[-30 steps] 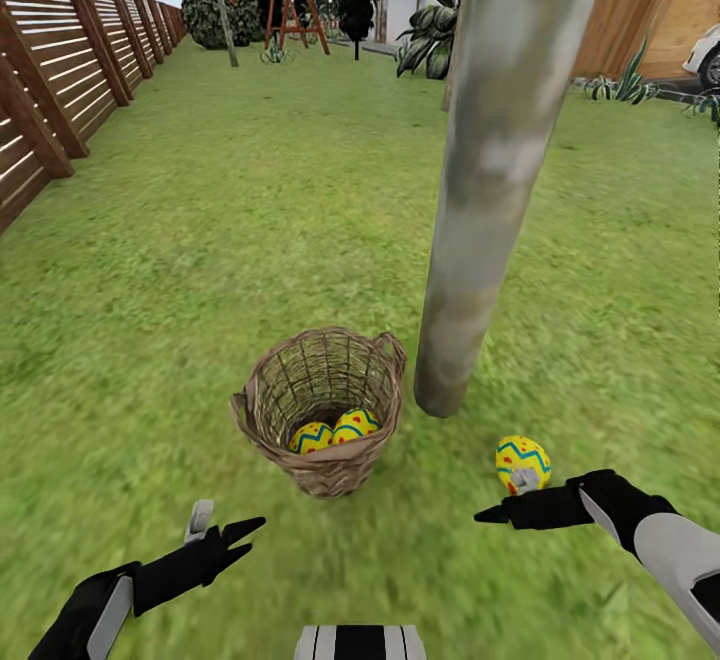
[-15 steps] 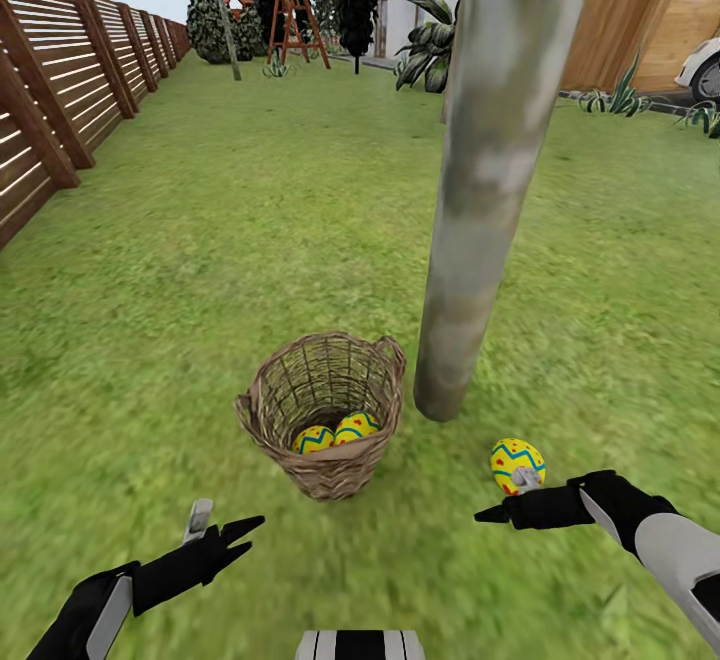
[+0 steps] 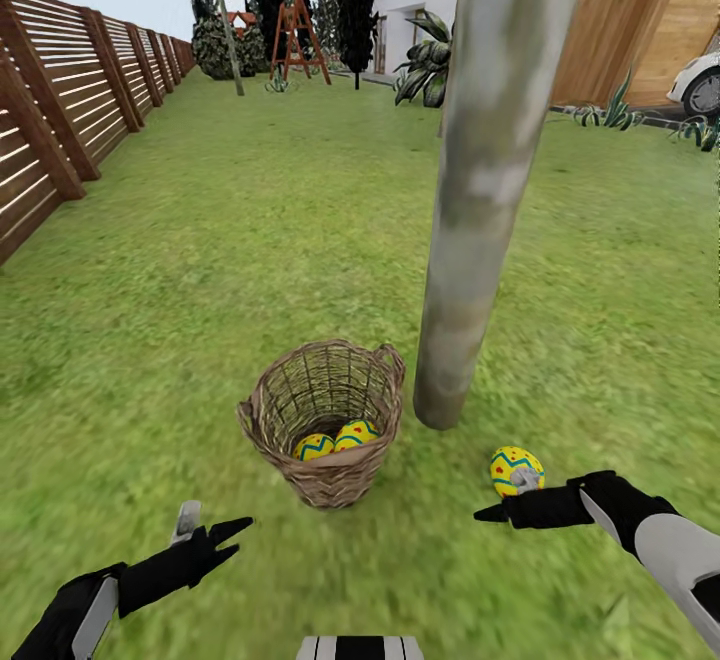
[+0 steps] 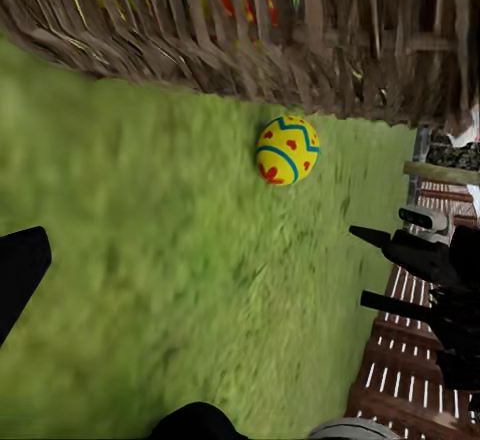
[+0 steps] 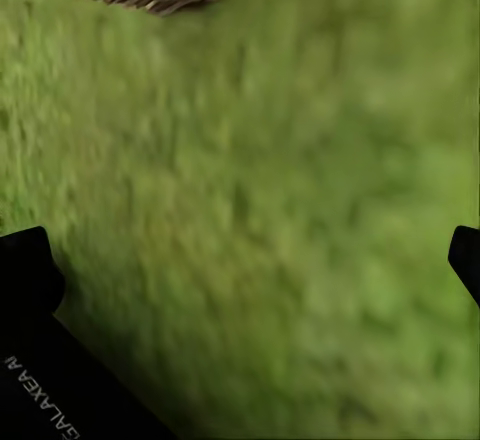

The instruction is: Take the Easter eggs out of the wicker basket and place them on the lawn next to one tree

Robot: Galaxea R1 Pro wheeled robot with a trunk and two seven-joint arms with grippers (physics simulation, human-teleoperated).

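Resting: two Easter eggs (image 3: 335,441) in wicker basket (image 3: 325,480).

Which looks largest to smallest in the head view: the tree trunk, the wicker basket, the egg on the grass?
1. tree trunk, though it is cut off at the top.
2. wicker basket.
3. egg on the grass, clearly the smallest.

**Left wrist view: one egg on grass beside wicker**

Item: Easter egg (image 4: 287,150), yellow with blue-green zigzag and red dots, lying on the lawn (image 4: 150,260). Wicker basket (image 4: 250,30) wall just beside it (more painted colour shows through the weave). Right gripper (image 4: 385,270), black, fingers parted, nearby. Slatted fence (image 4: 400,385) behind.
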